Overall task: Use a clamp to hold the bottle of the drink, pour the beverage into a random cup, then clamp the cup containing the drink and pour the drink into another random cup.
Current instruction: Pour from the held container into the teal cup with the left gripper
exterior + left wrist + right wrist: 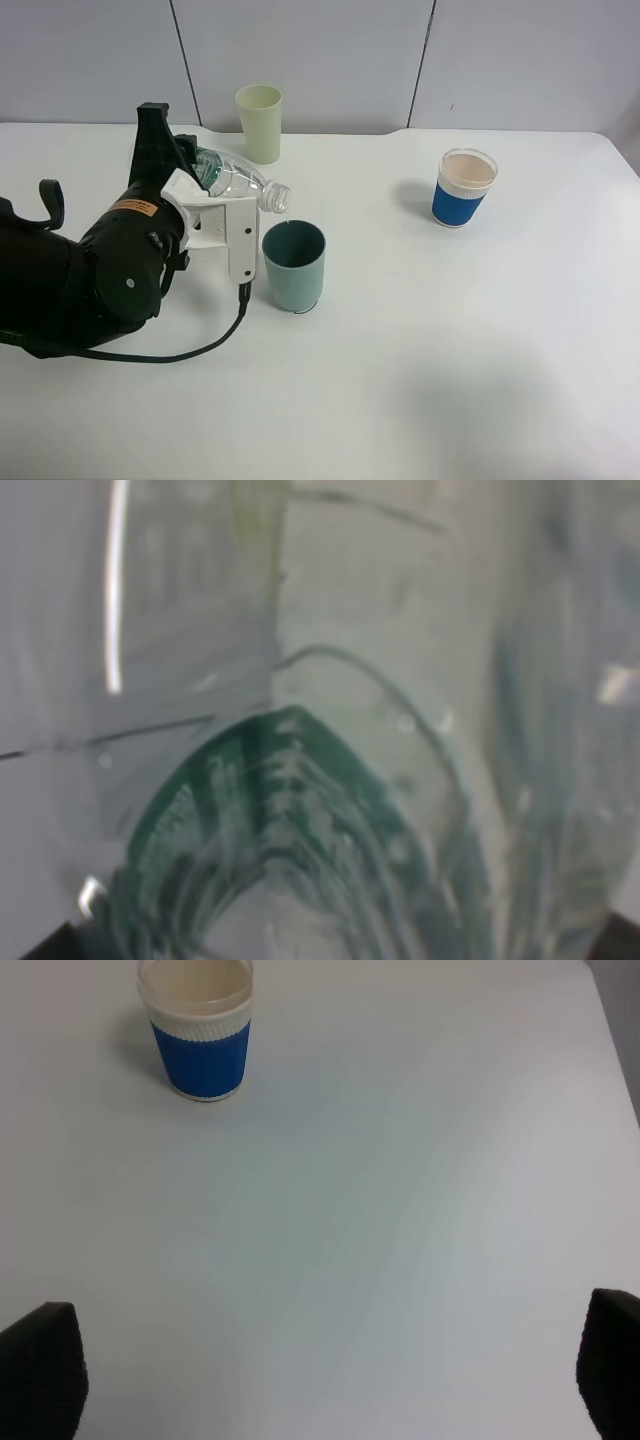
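My left gripper (pixel 200 190) is shut on the bottle of the drink (pixel 245 183), a clear capless bottle with a green label. It is tilted with its mouth just above the teal cup (pixel 294 265), and a thin stream of beverage (pixel 287 214) falls into that cup. The left wrist view is filled by the bottle (pixel 300 810), close up and blurred. The white cup with a blue sleeve (pixel 465 187) stands far right, apart from both. My right gripper (pixel 320 1380) is open over bare table, its dark fingertips (pixel 40 1370) wide apart, the blue-sleeved cup (pixel 197 1028) well ahead of it.
A pale yellow-green cup (pixel 260 122) stands at the back, just behind the bottle. The white table (pixel 450 350) ends at a grey wall behind. A black cable (pixel 180 352) trails from the left arm across the table.
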Controlling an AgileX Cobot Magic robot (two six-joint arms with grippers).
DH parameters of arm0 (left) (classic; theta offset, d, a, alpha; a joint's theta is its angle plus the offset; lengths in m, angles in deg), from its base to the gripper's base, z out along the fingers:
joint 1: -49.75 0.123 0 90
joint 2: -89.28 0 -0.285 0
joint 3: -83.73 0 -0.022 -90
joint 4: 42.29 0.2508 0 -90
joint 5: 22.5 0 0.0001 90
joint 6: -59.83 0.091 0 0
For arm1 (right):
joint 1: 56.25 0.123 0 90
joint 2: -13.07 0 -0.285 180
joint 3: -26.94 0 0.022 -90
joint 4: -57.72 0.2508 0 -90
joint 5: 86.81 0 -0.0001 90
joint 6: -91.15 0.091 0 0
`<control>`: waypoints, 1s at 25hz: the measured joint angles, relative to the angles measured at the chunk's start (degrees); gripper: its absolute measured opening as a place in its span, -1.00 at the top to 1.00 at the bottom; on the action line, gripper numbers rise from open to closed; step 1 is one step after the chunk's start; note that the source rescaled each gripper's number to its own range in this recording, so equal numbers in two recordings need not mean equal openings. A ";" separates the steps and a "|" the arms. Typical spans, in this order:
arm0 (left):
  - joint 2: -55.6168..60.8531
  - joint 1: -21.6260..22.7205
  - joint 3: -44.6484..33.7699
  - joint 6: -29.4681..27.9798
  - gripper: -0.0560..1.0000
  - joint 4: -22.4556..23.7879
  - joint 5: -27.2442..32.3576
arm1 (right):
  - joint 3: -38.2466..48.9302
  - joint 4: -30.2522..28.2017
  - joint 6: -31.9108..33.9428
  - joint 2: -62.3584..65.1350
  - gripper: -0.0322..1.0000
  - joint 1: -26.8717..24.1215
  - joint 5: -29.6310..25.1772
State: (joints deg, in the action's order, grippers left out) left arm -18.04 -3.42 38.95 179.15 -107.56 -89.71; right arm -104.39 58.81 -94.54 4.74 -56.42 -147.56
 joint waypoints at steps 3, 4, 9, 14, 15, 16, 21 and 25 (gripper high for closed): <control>0.00 0.00 0.00 0.85 0.71 -0.11 -0.65 | 0.00 0.00 0.00 0.00 -1.00 0.00 0.00; 0.00 0.00 0.00 0.84 0.71 -0.11 -0.71 | 0.00 0.00 0.00 0.00 -1.00 0.00 0.00; 0.00 0.00 0.00 0.86 0.71 -0.17 -0.95 | 0.00 0.00 0.00 0.00 -1.00 0.00 0.00; 0.00 0.00 0.00 0.86 0.71 -1.05 -0.95 | 0.00 0.00 0.00 0.00 -1.00 0.00 0.00; 0.00 0.00 0.00 0.86 0.71 -1.31 -0.95 | 0.00 0.00 0.00 0.00 -1.00 0.00 0.00; 0.00 0.00 0.00 0.86 0.71 -1.50 -0.95 | 0.00 0.00 0.00 0.00 -1.00 0.00 0.00; 0.00 0.00 0.00 0.97 0.71 -1.55 -0.95 | 0.00 0.00 0.00 0.00 -1.00 0.00 0.00; 0.00 0.00 0.00 1.24 0.71 -1.55 -0.95 | 0.00 0.00 0.00 0.00 -1.00 0.00 0.00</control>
State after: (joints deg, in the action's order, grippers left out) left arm -18.04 -3.42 38.95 180.39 -109.11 -90.66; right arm -104.39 58.81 -94.54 4.74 -56.42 -147.56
